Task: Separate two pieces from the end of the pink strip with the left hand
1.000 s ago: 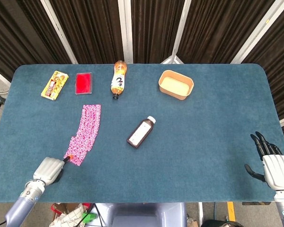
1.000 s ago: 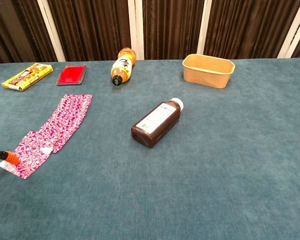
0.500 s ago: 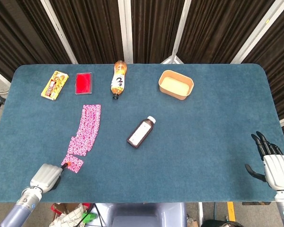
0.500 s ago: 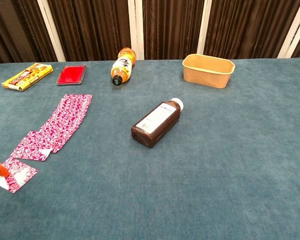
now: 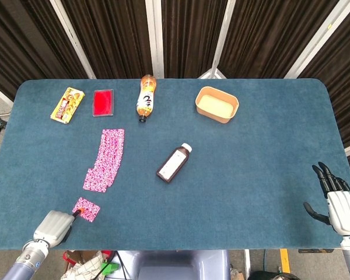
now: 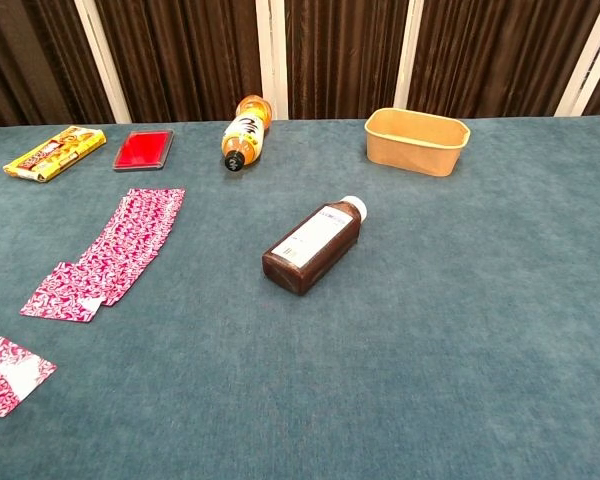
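orange bottle [image 5: 146, 97]: large "2" on label | brown bottle [image 5: 174, 163] label: print too small to read

Bystanders lying on the blue table [image 5: 268, 175]

A brown bottle [image 5: 174, 163] is lying on its side near the middle, white cap pointing away. Along the far edge, a yellow snack pack [image 5: 67, 105], a red card [image 5: 103, 102], an orange drink bottle [image 5: 146, 97] and a tan tub [image 5: 217, 104] are sitting in a row before dark curtains [image 5: 186, 35].
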